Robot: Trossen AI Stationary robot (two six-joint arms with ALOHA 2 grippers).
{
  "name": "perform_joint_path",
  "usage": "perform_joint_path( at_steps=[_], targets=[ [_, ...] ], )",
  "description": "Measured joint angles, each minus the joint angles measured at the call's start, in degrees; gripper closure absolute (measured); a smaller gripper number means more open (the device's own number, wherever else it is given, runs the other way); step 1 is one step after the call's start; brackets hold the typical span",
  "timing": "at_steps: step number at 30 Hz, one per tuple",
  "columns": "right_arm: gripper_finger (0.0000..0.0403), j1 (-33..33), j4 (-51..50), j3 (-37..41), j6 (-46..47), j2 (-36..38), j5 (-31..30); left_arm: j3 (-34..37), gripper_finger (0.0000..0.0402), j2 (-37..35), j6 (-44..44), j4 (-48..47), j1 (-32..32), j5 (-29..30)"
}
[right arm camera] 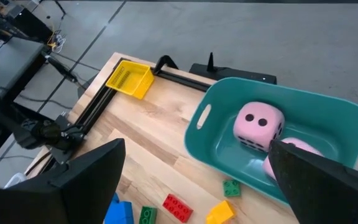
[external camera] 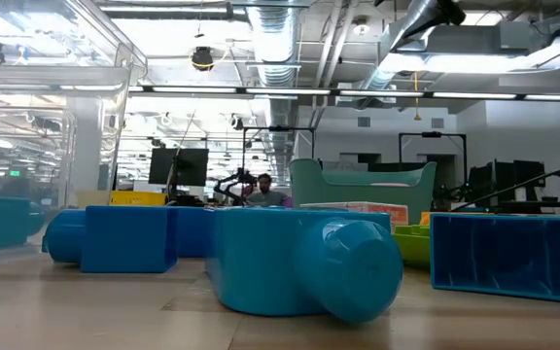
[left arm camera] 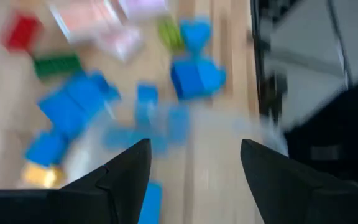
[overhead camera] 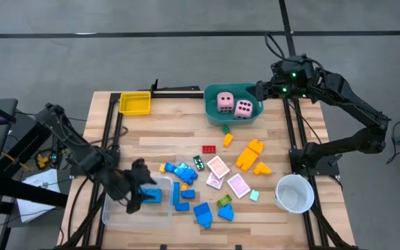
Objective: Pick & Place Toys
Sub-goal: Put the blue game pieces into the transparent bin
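Several blue blocks, yellow-orange blocks, a red block, a green block and pink-white cards lie scattered on the table's middle. Two pink dice sit in the teal tub; they also show in the right wrist view. My left gripper is open over the clear tray's right part, next to a blue block that lies in the tray. My right gripper is open and empty beside the tub.
The clear tray stands at the near left, a yellow tray at the far left and a white cup at the near right. Black frame rails run along the table's sides. Blue blocks fill the low view.
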State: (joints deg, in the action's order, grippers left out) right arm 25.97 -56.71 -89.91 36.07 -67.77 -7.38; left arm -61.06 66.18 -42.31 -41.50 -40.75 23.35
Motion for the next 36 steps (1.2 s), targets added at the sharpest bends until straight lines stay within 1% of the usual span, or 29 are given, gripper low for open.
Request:
perform_joint_path(
  at_steps=[2, 3, 6, 9, 13, 17, 20, 24, 27, 31, 33, 36],
  targets=[
    [0.0017, -0.2, 0.0, 0.0, 0.0, 0.0, 0.0, 0.0, 0.016, -1.5, 0.0, 0.8, 0.3, 4.4],
    [0.0017, -0.3, 0.0, 0.0, 0.0, 0.0, 0.0, 0.0, 0.016, -2.2, 0.0, 0.9, 0.9, 5.6],
    [0.0017, -0.2, 0.0, 0.0, 0.0, 0.0, 0.0, 0.0, 0.016, -3.2, 0.5, 0.9, 3.9, 6.3],
    [0.0017, -0.2, -0.1, 0.0, 0.0, 0.0, 0.0, 0.0, 0.016, -3.3, 5.3, 2.8, 7.4, 5.9],
    [0.0017, 0.1, -0.1, 0.0, -0.1, 0.0, 0.0, 0.0, 0.016, -2.7, 13.2, 6.9, 13.7, 1.7],
    [0.0017, 0.1, -0.4, 0.0, -0.5, 0.0, 0.0, 0.0, 0.016, -2.0, 18.5, 9.8, 21.3, -2.5],
    [0.0017, 0.1, -0.5, 0.0, -1.2, 0.0, -0.1, 0.0, 0.016, -0.9, 23.2, 11.1, 26.9, -6.7],
    [0.0017, 0.1, -1.2, 0.0, -1.5, 0.0, -0.1, 0.0, 0.016, 1.9, 29.6, 15.0, 34.3, -12.7],
    [0.0017, 0.4, -1.3, 0.0, -1.8, 0.0, -0.1, 0.0, 0.016, 5.2, 31.4, 19.4, 39.0, -16.7],
    [0.0017, 1.1, -1.4, 0.0, -1.8, 0.0, -0.1, -0.2, 0.016, 10.2, 31.5, 26.1, 42.7, -21.7],
    [0.0017, 1.5, -1.4, 0.0, -2.2, 0.0, -0.1, -2.0, 0.016, 13.1, 32.6, 25.9, 43.6, -24.3],
    [0.0017, 2.1, -1.4, 0.0, -2.2, 0.0, -0.1, -6.8, 0.016, 18.2, 36.7, 24.9, 43.8, -25.5]
  ],
)
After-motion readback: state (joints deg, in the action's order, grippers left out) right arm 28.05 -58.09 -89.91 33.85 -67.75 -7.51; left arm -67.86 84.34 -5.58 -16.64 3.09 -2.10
